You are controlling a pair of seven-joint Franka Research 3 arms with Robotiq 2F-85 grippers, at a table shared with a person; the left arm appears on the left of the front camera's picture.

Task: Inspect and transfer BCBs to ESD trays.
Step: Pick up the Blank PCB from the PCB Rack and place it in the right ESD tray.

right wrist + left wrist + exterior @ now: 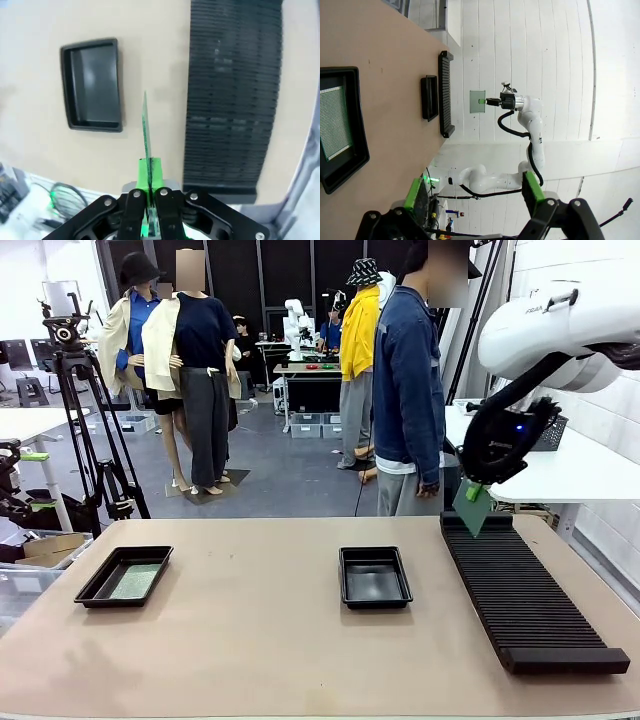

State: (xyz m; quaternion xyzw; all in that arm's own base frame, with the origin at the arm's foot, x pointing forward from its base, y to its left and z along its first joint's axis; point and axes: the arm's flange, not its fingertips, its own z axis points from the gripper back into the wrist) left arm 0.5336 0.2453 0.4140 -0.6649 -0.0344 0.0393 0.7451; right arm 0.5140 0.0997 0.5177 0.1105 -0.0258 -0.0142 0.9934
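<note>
My right gripper (474,491) hangs over the far end of the rack, shut on a green BCB (470,508) held above the table. In the right wrist view this BCB (145,130) stands edge-on between the shut green pads (155,172) of the gripper (149,167). One ESD tray (92,592) at the left holds another BCB (136,581). The second ESD tray (374,598), at the middle, is bare inside (93,85). My left gripper (472,190) is open, off the table's left side, with nothing between its fingers.
A long black ribbed rack (525,595) lies along the table's right side. A person (408,390) stands at the far edge, behind the middle tray. A tripod (85,420) stands beyond the far left corner. Bare tabletop lies between the trays.
</note>
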